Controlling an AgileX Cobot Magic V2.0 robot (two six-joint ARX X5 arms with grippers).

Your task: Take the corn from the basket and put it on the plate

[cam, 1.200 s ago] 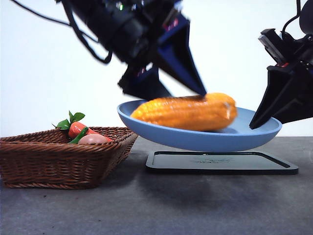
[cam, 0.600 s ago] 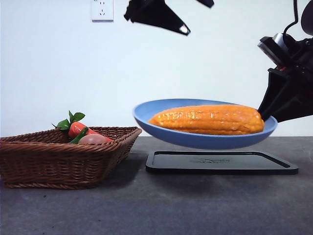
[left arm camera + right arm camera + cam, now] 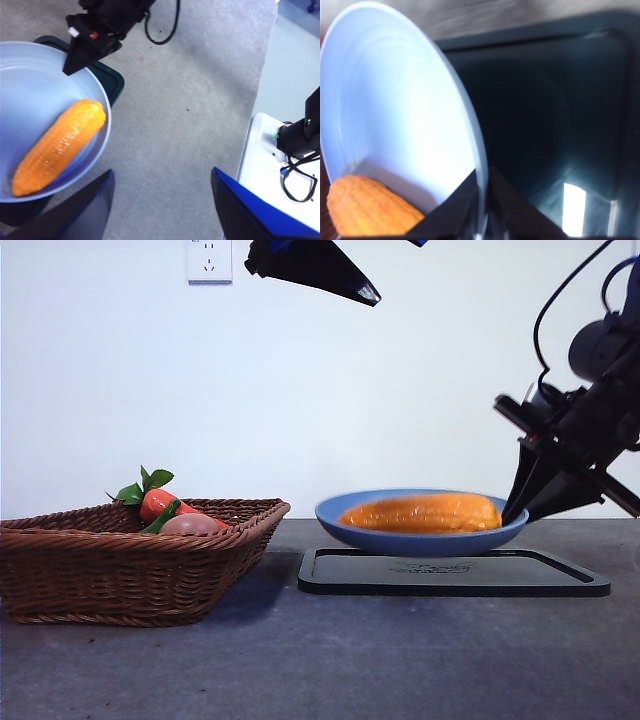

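A plain white wall with a power socket (image 3: 209, 260) backs a grey table (image 3: 330, 660). On the table's left side stands the brown wicker basket (image 3: 130, 560); inside it I note a red-orange vegetable with green leaves (image 3: 155, 498) and a brownish-pink rounded item (image 3: 190, 524) just beside it. To the right of the basket lies a flat black tray (image 3: 452, 573). The light-blue plate (image 3: 420, 535) sits directly over that tray, roughly level; whether its underside touches the tray I cannot confirm from the front view. The corn (image 3: 422, 513) lies lengthwise in the plate, no longer in the basket, with nothing gripping it. My right gripper (image 3: 481, 200) is clamped on the plate's rim at the plate's right edge: the right wrist view shows one black jaw inside the rim and one outside, pinching it, with the tray's dark interior beyond and the end of the corn close to the inner jaw. In the front view this arm enters from the right edge, dark and angled down to the rim. My left gripper (image 3: 162, 200) hangs well above the table, jaws spread wide and holding nothing; its wrist view looks down on the plate, the corn, and the right gripper at the rim. In the front view only its dark tips show at the top edge.
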